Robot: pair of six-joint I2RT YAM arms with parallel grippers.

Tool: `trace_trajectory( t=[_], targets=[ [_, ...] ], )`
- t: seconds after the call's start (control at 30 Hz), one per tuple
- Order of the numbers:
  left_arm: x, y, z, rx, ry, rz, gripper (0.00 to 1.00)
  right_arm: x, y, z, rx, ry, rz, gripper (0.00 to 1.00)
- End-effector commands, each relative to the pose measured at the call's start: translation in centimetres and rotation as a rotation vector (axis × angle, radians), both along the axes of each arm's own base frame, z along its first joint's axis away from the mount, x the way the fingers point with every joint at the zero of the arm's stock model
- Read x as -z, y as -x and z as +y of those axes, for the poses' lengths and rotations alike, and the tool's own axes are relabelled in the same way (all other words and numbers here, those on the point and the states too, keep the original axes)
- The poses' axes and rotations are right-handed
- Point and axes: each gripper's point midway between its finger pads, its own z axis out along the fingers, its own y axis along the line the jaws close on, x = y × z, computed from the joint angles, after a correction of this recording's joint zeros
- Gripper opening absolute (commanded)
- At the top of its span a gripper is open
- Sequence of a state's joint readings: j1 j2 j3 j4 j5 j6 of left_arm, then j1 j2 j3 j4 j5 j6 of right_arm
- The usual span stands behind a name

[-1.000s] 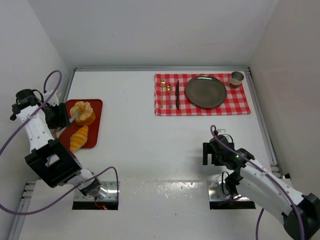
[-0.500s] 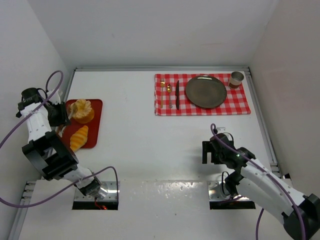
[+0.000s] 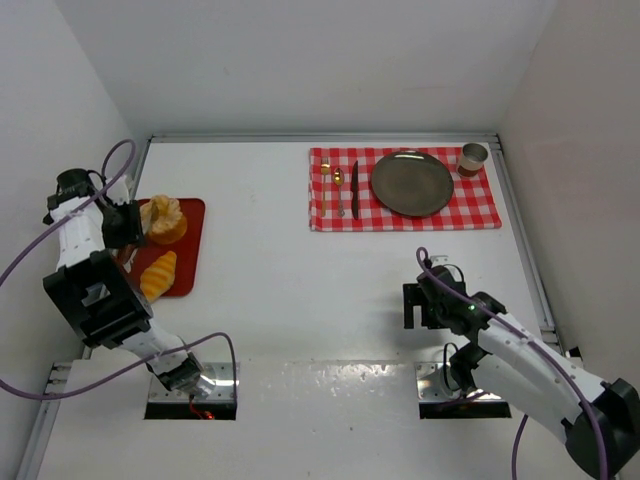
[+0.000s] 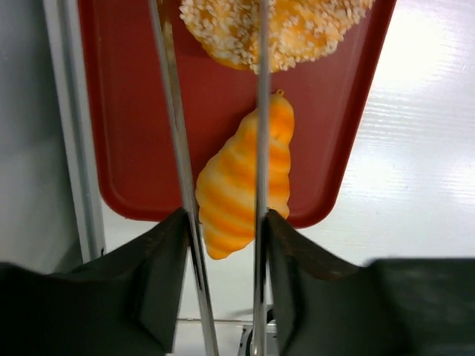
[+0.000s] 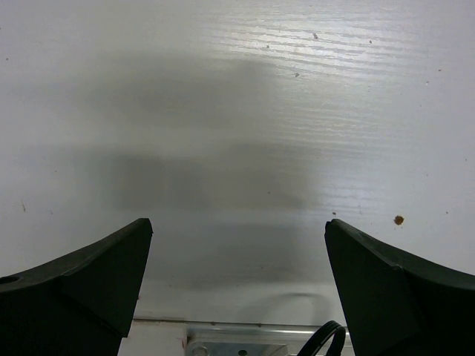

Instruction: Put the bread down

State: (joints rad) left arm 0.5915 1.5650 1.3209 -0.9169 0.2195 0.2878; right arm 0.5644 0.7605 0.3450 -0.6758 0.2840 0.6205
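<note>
The left gripper (image 3: 145,222) reaches over the croissant (image 4: 245,182), which lies on the near half of the red tray (image 4: 126,133). It holds metal tongs whose long arms reach to the seeded bun (image 4: 274,26) at the tray's far end. The right gripper (image 5: 236,226) gapes wide above the table (image 5: 237,111), holding nothing.

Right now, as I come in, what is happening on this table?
The left gripper is closed on metal tongs, whose arms reach to the round bun at the far end of the red tray. The croissant lies on that tray, untouched. The right gripper hangs open over the table, holding nothing. The dark plate on the checked cloth has no bread on it.
</note>
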Motion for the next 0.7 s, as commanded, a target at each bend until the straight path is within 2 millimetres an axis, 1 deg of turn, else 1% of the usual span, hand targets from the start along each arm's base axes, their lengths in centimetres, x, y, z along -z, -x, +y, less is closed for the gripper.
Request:
trace_trajectory(
  t=[0.0, 0.03, 0.07, 0.1, 0.13, 0.17, 0.2, 0.23, 0.27, 0.3, 0.33, 0.37, 0.43, 0.47, 0.53, 0.57, 0.63, 0.67],
  targets=[
    [-0.9, -1.6, 0.2, 0.000, -0.015, -0.040, 0.45, -1.2, -1.5, 1.0, -0.015, -0.028, -0.049, 0.99],
    [-0.9, -1.6, 0.2, 0.000, -0.015, -0.040, 0.28, -1.2, -1.5, 1.1, -0.021, -0.031, -0.048, 0.99],
    [-0.6, -1.6, 0.2, 0.000, -0.010, -0.032, 0.16, -1.2, -1.6, 1.0, -0.018, -0.029, -0.050, 0.99],
    [-0.9, -1.9, 0.2, 0.004, -0.008, -0.044, 0.07, -1.2, -1.6, 1.0, -0.017, -0.029, -0.050, 0.99],
    [-1.2, -2.1, 0.2, 0.008, -0.006, -0.056, 0.00, -1.2, -1.5, 1.0, -0.019, -0.027, -0.049, 0.99],
    [-2.1, -2.6, 0.5, 0.008, -0.020, -0.078, 0.00, -1.2, -1.5, 1.0, -0.021, -0.024, -0.048, 0.99],
    [-3.0, -2.9, 0.0, 0.024, -0.019, -0.098, 0.00, -1.2, -1.6, 0.9, -0.020, -0.020, -0.048, 0.99],
    [-3.6, -2.9, 0.0, 0.024, -0.019, -0.099, 0.00, -1.2, -1.6, 0.9, -0.021, -0.020, -0.048, 0.99],
    [-5.4, -3.9, -0.4, 0.048, -0.017, -0.146, 0.00, -1.3, -1.7, 0.8, -0.014, -0.014, -0.052, 0.99],
    [-6.4, -4.2, -0.7, 0.058, -0.009, -0.166, 0.00, -1.4, -1.8, 0.7, -0.002, -0.010, -0.056, 0.99],
    [-7.3, -4.4, -1.8, 0.088, 0.023, -0.180, 0.00, -1.4, -1.8, 0.5, 0.001, -0.002, -0.058, 0.99],
    [-9.7, -5.4, -2.3, 0.115, 0.012, -0.234, 0.00, -1.5, -1.9, 0.4, 0.008, -0.003, -0.070, 0.99],
    [-11.9, -6.1, -3.9, 0.168, 0.034, -0.283, 0.00, -1.4, -1.8, 0.2, 0.012, 0.006, -0.075, 0.99],
    [-14.3, -7.4, -5.7, 0.235, 0.032, -0.349, 0.00, -1.2, -1.7, -0.1, 0.013, 0.017, -0.076, 0.99],
    [-16.5, -8.6, -8.2, 0.290, 0.028, -0.402, 0.00, -1.0, -1.5, -0.5, 0.016, 0.033, -0.074, 0.99],
    [-17.7, -10.4, -11.4, 0.376, 0.038, -0.429, 0.00, -1.0, -1.4, -0.8, 0.012, 0.047, -0.073, 0.99],
    [-18.5, -12.2, -15.4, 0.470, 0.062, -0.450, 0.00, -0.9, -1.3, -1.1, 0.006, 0.062, -0.076, 0.99],
    [-20.3, -13.4, -19.4, 0.554, 0.057, -0.496, 0.00, -0.8, -1.3, -1.2, -0.004, 0.073, -0.078, 0.99]
  ],
)
